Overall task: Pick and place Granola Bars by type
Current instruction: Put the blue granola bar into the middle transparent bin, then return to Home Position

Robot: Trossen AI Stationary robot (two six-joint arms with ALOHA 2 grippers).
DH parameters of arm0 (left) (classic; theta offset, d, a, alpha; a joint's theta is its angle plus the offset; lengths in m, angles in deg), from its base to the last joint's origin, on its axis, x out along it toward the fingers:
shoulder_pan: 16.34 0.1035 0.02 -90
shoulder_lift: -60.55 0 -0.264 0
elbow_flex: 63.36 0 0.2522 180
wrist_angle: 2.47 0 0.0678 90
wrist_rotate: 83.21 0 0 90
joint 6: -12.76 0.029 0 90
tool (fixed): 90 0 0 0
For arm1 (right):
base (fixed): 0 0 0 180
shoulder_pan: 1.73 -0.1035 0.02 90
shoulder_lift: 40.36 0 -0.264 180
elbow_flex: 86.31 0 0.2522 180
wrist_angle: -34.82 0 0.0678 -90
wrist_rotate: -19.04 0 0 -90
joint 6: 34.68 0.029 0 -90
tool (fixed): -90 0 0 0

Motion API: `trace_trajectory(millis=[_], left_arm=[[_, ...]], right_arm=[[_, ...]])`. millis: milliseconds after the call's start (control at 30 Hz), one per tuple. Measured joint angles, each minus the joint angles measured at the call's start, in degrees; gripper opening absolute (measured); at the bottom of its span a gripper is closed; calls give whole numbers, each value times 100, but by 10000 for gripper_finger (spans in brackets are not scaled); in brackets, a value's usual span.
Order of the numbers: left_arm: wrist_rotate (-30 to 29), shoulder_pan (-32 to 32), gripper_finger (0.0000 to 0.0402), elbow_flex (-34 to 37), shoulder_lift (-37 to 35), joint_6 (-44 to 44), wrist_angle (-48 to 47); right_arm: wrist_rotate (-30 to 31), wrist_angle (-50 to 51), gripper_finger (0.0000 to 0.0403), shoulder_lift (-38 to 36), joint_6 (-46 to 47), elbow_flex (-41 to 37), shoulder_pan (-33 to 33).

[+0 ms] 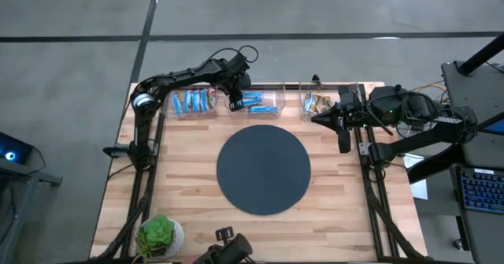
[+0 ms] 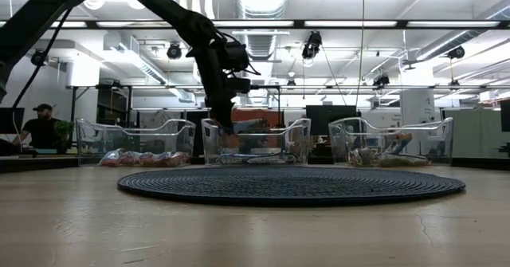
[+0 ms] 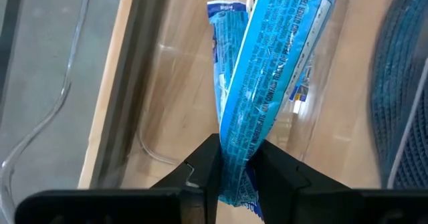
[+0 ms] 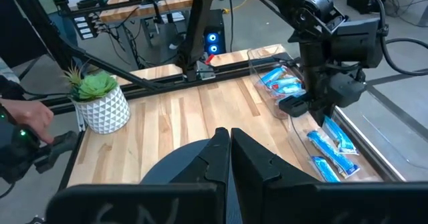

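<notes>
Three clear bins stand along the far edge. The left bin (image 1: 193, 103) holds blue bars with red and white, the middle bin (image 1: 257, 102) bright blue bars, the right bin (image 1: 318, 102) brown-tan bars. My left gripper (image 1: 235, 100) (image 3: 237, 174) reaches down into the middle bin (image 2: 255, 143) at its left end and is shut on a bright blue bar (image 3: 274, 63). Another blue bar (image 3: 219, 43) lies behind it in the bin. My right gripper (image 1: 344, 138) (image 4: 229, 147) waits, shut, near the right bin, touching nothing. My left gripper pinches the bright blue bar between its two fingers near one end (image 3: 235, 150), and the wrapper's crimped tip (image 3: 242, 196) sticks out past the fingers. The fingers come from above, pointing down. The bar sticks out sideways from them over the middle bin; whether its far end touches anything does not show.
A large dark round mat (image 1: 264, 169) covers the table's middle. A potted plant (image 1: 160, 236) stands at the near left corner. A person's hand (image 4: 27, 120) shows beside the table's near edge, and a person (image 2: 36, 127) sits in the room beyond.
</notes>
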Motion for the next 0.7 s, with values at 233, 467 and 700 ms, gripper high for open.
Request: trace_trajectory(millis=[233,467,700], left_arm=[[-39,0,62,0,0,-4,-10],[58,0,74,0,0,-256,-19],[64,0,141,0,0,-329,-54]], right_arm=[[-1,0,8,0,0,0,-1],[-1,0,8,0,0,0,-1],[-1,0,8,0,26,0,-1]])
